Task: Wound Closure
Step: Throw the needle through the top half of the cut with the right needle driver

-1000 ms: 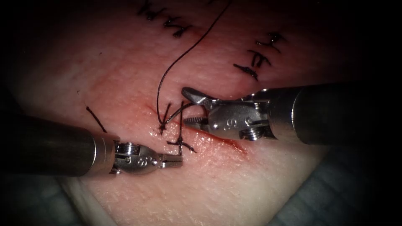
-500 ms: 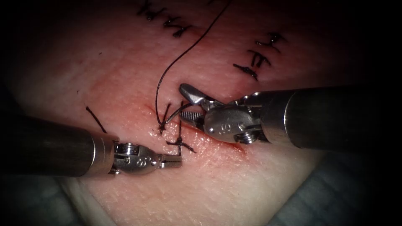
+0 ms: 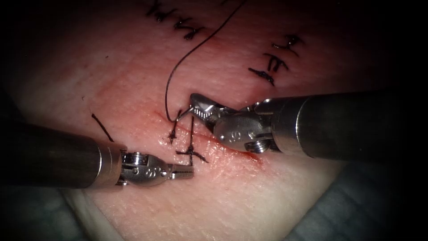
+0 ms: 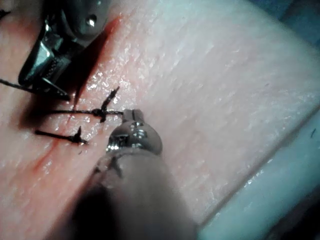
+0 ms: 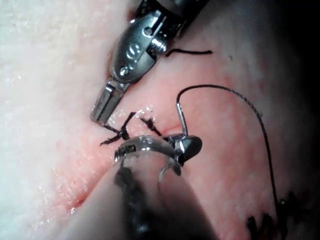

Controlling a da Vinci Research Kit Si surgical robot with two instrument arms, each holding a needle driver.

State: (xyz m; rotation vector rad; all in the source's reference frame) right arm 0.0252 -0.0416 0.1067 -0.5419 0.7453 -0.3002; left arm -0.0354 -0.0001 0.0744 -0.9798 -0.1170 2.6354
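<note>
Tissue (image 3: 276, 196) with sutured cut (image 3: 232, 149).
Right tool (image 3: 196, 108) fingers grip the needle (image 3: 183, 117) at the cut; left tool (image 3: 187, 171) fingers closed on a thread end.

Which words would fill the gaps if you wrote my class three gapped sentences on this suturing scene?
1. The right tool has its jaws shut on the ____.
2. The left tool, jaws shut, holds ____.
3. The thread trails from the right tool toward the endoscope view's ____ edge.
Missing words: needle; thread; top.
</note>
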